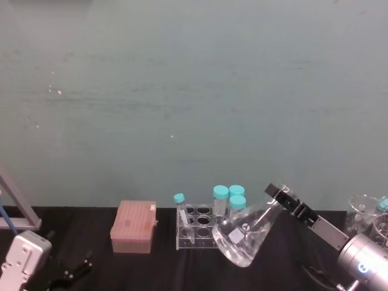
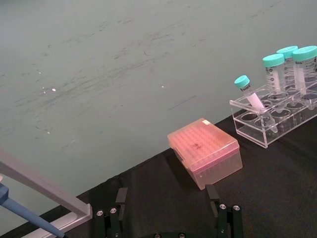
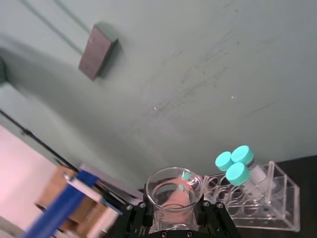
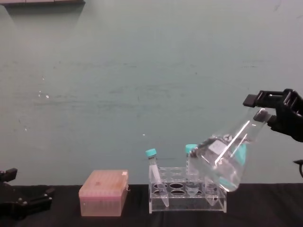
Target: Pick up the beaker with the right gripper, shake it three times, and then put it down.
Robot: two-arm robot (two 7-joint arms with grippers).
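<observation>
Head view: the right gripper (image 1: 280, 197) is clamped on the neck of the beaker (image 1: 242, 236). The beaker's wide base hangs tilted below the jaws, just beside the tube rack (image 1: 199, 230). A neck grip likely lets the wrist swing the liquid while the body stays unobstructed. Left wrist view: the left gripper (image 2: 166, 203) sits parked low over the table (image 2: 277, 198), fingers spread and empty. The pink tip box (image 2: 205, 151) lies ahead of it, well apart from the working arm. Right wrist view: the beaker (image 3: 174, 188) presents its open mouth directly between the jaws, with the teal-capped tubes (image 3: 235, 164) beyond. Chest view: the beaker (image 4: 222, 163) slants down from the right gripper (image 4: 260, 108) and appears clear of the table, its base in front of the rack. Judgement: shaking phase; set-down not yet done.
</observation>
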